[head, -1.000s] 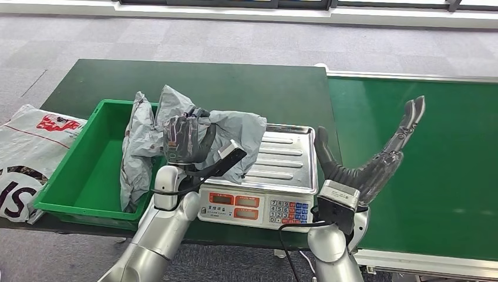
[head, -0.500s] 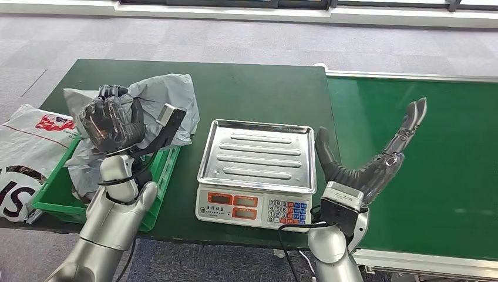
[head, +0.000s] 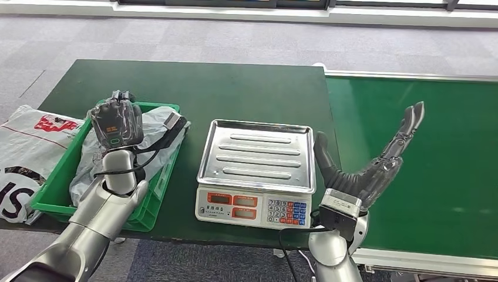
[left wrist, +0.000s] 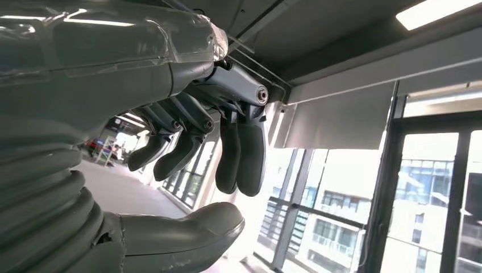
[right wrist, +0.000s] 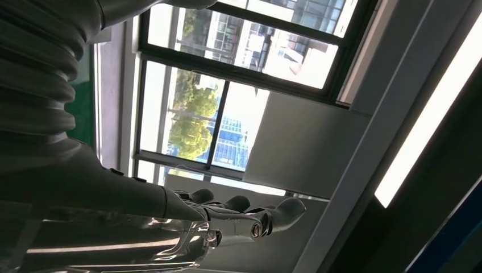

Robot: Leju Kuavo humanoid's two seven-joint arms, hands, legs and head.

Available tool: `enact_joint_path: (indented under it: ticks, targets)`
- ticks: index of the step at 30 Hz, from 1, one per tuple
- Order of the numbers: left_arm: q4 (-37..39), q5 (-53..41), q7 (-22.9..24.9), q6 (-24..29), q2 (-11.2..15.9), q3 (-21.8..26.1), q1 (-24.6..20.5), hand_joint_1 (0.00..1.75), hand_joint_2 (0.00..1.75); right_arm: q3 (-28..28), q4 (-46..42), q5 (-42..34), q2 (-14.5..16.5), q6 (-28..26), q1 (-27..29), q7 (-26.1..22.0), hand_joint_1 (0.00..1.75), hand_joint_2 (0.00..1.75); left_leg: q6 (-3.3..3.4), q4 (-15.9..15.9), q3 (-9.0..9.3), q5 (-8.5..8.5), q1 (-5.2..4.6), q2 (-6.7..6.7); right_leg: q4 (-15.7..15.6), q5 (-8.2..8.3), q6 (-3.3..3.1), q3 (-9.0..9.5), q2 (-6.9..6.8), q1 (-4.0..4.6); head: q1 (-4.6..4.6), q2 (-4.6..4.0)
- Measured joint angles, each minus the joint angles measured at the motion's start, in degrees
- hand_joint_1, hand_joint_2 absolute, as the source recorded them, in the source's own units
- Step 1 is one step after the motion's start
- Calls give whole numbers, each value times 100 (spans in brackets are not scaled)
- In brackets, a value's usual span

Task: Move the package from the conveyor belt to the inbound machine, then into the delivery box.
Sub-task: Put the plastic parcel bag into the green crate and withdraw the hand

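Observation:
The grey plastic package (head: 154,136) lies crumpled inside the green delivery box (head: 56,176) at the table's left. My left hand (head: 117,123) hovers just above the package and box and holds nothing. In the left wrist view, the left hand (left wrist: 187,142) has its fingers loosely bent apart from the thumb with empty space between. The steel tray of the scale (head: 258,153) is bare. My right hand (head: 376,164) is raised with fingers spread over the near edge of the green conveyor belt (head: 428,147). In the right wrist view, the right hand (right wrist: 227,216) is also empty.
The scale's display and keypad (head: 252,205) face me at the table's front edge. A white printed bag (head: 29,147) lies on the table left of the box. The dark green table (head: 235,88) stretches behind the box and scale.
My left hand carried the package leftward from over the scale to the green box and let it go; the package now lies in the box. The right hand stayed put.

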Motion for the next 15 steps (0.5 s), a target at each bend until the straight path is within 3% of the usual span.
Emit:
enact_joint_path:
  ticks: [7, 13, 14, 15]
  targets:
    - [1215, 0, -345, 290, -84, 2, -363, 175, 175, 0, -39, 39, -2, 0, 4, 95, 0, 175, -3, 0, 1, 2, 0, 1, 0, 2, -3, -1, 1, 2, -1, 1]
    - [2825, 0, -276, -319, -297, 55, -778, 175, 175, -2, -100, 94, -4, 0, 5, 83, 0, 175, -4, 0, 3, 4, 0, 8, 1, 9, -12, -1, 4, 1, 0, 0]
    - [2984, 0, -263, -348, -317, 71, -821, 149, 175, -3, -107, 95, -4, 0, 6, 81, 0, 175, -5, 0, 3, 4, 0, 9, 1, 10, -13, -1, 5, 2, -1, -1]
    - [3120, 0, -256, -362, -332, 85, -859, 106, 175, -4, -111, 96, -4, 0, 6, 81, 0, 175, -5, 0, 3, 4, 0, 8, 1, 10, -13, -1, 4, 2, -1, -1]
